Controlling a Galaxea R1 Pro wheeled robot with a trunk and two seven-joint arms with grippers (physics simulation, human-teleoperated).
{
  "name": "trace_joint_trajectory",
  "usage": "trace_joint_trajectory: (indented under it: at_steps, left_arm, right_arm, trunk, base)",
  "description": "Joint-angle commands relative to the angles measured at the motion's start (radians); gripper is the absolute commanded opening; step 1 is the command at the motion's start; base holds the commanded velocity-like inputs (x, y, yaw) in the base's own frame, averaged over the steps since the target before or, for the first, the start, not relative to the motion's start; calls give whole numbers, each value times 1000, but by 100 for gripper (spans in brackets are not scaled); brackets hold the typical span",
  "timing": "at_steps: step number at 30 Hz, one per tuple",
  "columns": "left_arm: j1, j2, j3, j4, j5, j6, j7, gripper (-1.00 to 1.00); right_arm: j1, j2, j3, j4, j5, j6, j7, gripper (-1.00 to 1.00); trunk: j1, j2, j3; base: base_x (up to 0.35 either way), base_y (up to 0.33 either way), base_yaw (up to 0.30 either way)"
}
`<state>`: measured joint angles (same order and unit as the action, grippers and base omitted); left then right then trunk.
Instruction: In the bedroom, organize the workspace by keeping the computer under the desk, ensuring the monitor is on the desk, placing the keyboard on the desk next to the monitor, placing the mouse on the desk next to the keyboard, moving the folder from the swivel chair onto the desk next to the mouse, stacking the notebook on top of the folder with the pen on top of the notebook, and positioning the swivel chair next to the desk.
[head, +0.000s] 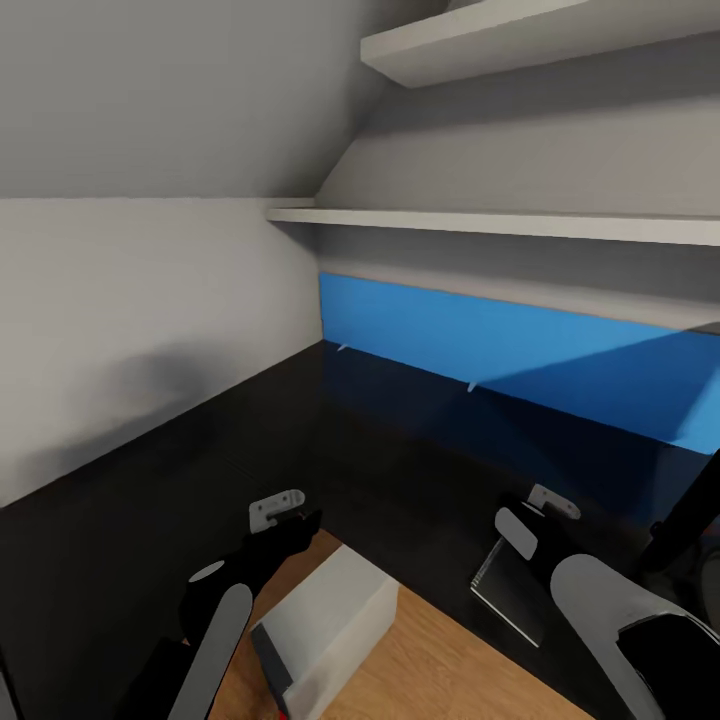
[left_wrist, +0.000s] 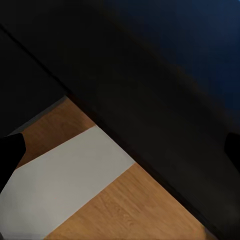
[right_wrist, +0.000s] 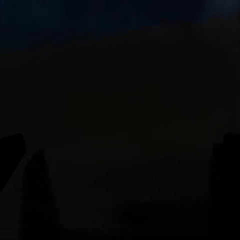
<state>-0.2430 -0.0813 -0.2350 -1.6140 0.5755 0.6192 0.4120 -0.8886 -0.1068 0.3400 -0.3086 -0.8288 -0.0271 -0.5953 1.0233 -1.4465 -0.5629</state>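
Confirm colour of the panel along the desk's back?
Bright blue panel; clearest in the head view.

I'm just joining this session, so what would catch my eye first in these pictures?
The bright blue panel along the back of the glossy black desk stands out most, under two white wall shelves. Nearer the robot, a light grey computer stands on the wood floor by the desk's front edge, between the two arms.

Glossy black desk (head: 300, 430) with bright blue back panel (head: 520, 345), a thin dark notebook (head: 510, 590) lying at its near edge, wood floor (head: 440, 660) below carrying the light grey computer (head: 335, 615).
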Motion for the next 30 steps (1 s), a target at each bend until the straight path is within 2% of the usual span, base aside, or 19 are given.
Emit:
trace_joint_trajectory:
  at_steps: [1,12,30]
  left_arm:
    - [-1,0,-1,-1,11,2,10,100]
    - [-1,0,-1,0,11,2,10,100]
    - [-1,0,-1,0,11,3,10,100]
  right_arm:
    - [0,-1,-6,8,-43,-2,-5,100]
    - [0,-1,-6,8,-43,-2,-5,100]
    - [0,-1,-6,8,-41,-2,-5,100]
  trunk:
    - [0,0,-1]
    - [0,0,-1]
    - [0,0,-1]
  base:
    - [-6,4,0]
    - [-55,92,0]
    - [-30,30,0]
